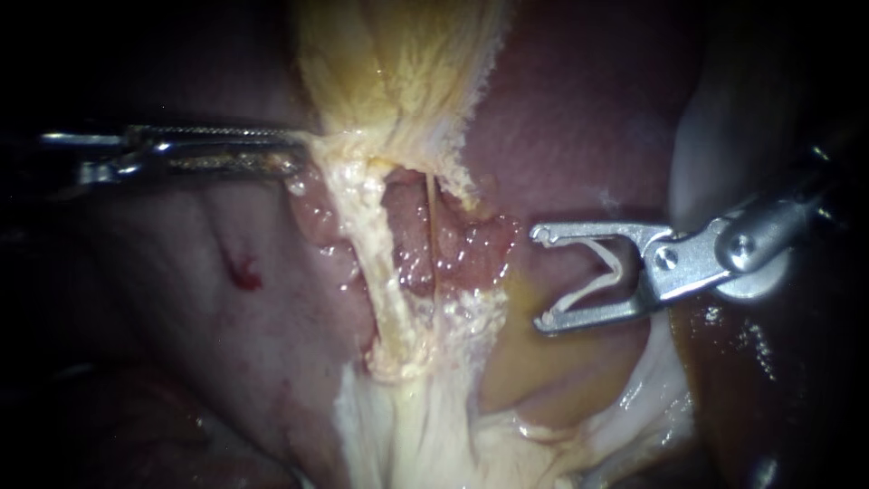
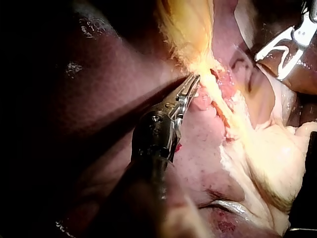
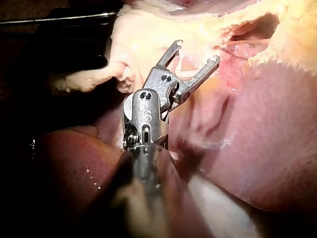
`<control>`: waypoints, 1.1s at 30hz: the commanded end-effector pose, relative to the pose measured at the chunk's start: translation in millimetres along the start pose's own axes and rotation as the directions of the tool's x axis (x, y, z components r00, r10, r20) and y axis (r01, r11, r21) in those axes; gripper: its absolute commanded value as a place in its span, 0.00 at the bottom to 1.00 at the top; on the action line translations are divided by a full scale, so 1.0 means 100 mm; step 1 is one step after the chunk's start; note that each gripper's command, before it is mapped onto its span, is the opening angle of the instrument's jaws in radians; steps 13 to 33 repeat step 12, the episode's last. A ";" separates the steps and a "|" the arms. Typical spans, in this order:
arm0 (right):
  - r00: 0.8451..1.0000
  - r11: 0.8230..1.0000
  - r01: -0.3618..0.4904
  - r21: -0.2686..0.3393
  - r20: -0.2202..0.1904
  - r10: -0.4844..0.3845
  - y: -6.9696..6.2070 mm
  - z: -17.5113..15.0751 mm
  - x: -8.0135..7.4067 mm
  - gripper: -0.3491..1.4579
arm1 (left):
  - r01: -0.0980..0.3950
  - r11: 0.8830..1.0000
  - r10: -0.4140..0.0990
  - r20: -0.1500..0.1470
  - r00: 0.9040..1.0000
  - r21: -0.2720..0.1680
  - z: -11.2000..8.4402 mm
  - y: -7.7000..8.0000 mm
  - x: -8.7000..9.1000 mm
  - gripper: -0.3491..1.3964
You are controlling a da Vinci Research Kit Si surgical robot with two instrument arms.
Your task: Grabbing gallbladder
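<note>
Two instruments, left instrument (image 1: 299,149) gripping gallbladder (image 1: 398,72), right instrument (image 1: 541,278) carrying clip (image 1: 610,258)

The left instrument (image 1: 301,150) comes in level from the left edge, its slim tool reaching the upper middle; the right instrument (image 1: 540,279) enters from the right, tool pointing left, jaws spread around a white clip (image 1: 608,272) touching both.
</note>
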 end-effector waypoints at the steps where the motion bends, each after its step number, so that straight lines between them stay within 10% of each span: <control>1: 1.000 1.000 0.000 0.000 0.000 0.000 0.000 0.000 0.000 0.47 | 0.000 1.000 0.000 0.000 1.000 -0.001 0.000 0.000 0.000 0.00; 33: 1.000 1.000 0.000 0.000 0.000 0.000 0.000 0.000 0.000 0.47 | 0.001 1.000 -0.001 0.001 1.000 -0.006 0.000 0.000 0.001 0.00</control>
